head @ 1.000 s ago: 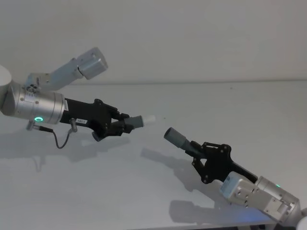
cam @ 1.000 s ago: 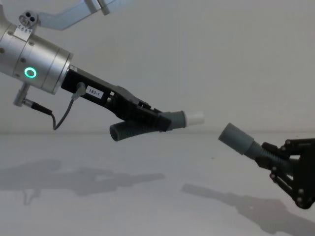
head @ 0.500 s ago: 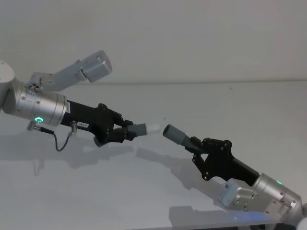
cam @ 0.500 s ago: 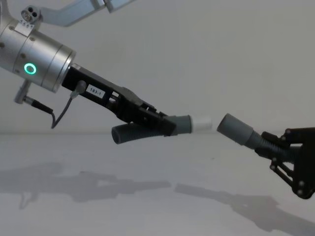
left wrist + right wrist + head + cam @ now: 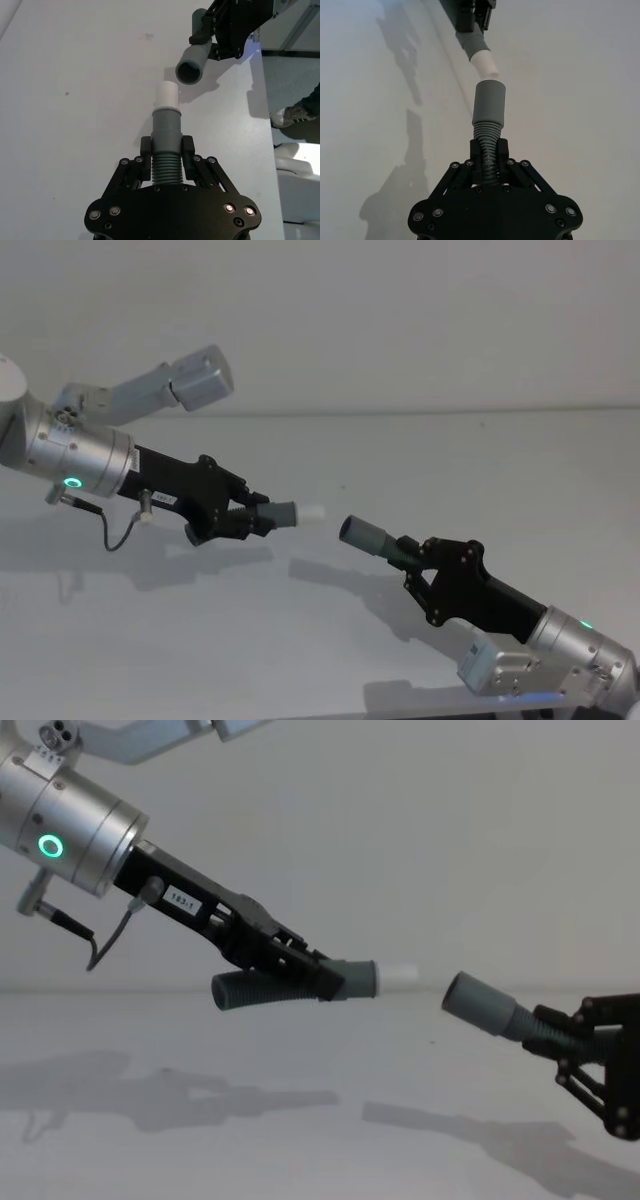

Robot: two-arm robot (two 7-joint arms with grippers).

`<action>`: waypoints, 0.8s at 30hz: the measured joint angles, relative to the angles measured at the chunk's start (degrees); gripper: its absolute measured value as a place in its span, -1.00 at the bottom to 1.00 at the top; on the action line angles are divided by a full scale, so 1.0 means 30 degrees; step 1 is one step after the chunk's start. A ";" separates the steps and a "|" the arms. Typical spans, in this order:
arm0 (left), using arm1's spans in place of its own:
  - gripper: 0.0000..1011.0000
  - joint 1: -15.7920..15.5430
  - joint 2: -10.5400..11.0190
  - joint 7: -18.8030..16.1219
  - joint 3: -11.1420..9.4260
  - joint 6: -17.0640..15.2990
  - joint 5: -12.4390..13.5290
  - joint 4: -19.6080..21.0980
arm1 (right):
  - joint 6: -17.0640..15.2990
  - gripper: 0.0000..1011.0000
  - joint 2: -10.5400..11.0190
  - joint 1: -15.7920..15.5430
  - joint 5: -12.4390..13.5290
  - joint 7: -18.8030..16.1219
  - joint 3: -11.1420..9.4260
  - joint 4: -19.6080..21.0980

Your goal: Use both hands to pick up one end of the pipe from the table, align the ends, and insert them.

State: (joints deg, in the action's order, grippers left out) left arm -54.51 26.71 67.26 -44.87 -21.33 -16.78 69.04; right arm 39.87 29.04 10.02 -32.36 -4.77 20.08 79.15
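While both pipe pieces hang clear above the plain flat white table (image 5: 330,660), you can count the pick-up as done; alignment is under way and insertion is left to do.

On the left, the black slim-fingered left gripper (image 5: 247,519) on its silver cylindrical arm is clamped on the ribbed part of the dark grey bent tube piece with the collar (image 5: 290,985). That piece's bent tail droops below the fingers in the chest view.

On the near right, the black right gripper (image 5: 415,558) is clamped on the ribbed part of the dark grey tube piece with the socket (image 5: 372,538).

Between them, the narrow white tip (image 5: 310,512) points right toward the wider grey socket mouth (image 5: 189,73). Tip and socket are close but apart. In the left wrist view the socket sits off the tip's line and angled across it, so you should judge the axes as not yet matched.
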 joint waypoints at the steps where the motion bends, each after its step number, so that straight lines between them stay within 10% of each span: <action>1: -0.36 -0.0017 0.0013 0.0001 -0.0022 -0.0005 0.0007 0.0006 | 0.0028 -0.68 0.0051 0.0022 -0.0099 0.0033 0.0023 -0.0050; 24: -0.35 -0.0129 0.0198 0.0548 -0.0659 -0.0269 -0.0349 -0.0002 | 0.0205 -0.69 0.0339 0.0470 -0.0418 0.0364 0.0356 -0.0259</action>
State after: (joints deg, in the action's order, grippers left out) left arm -54.90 27.30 68.91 -46.84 -22.13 -17.83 69.04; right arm 40.48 30.06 11.43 -33.61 -3.68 21.15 78.37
